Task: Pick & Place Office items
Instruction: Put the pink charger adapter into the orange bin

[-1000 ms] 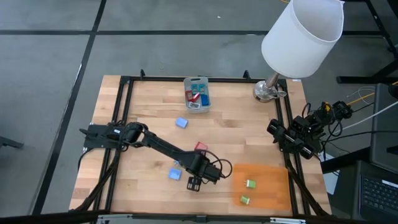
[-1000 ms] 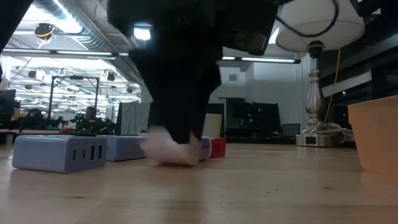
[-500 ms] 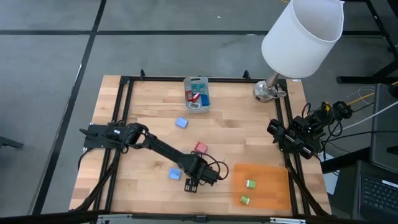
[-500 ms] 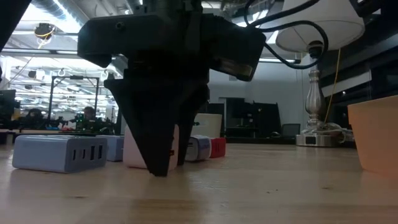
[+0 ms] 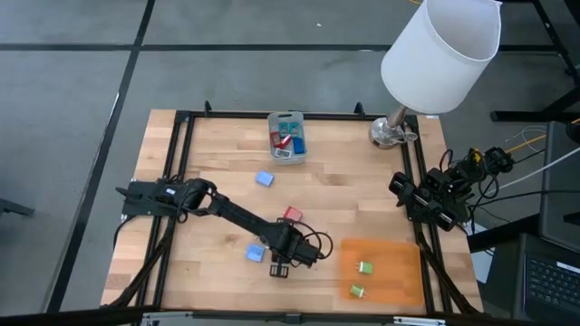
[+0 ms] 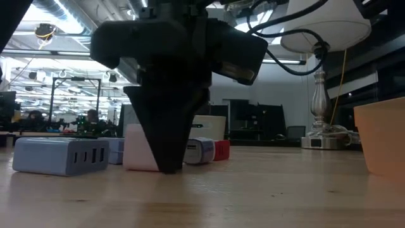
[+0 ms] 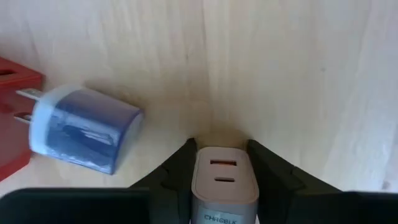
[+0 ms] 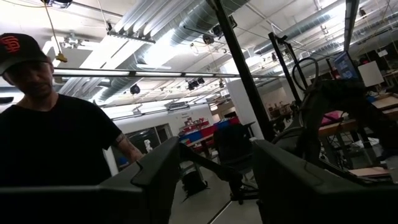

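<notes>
Gripping a pink charger on the table's near middle, the left gripper has its fingers clamped on its sides (grasp step). Next comes a lift and carry, probably to the orange mat. Right gripper, fingers parted, waits at the table's right edge.

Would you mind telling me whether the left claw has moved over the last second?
Yes: the left claw has slid away from the flat orange mat.
</notes>
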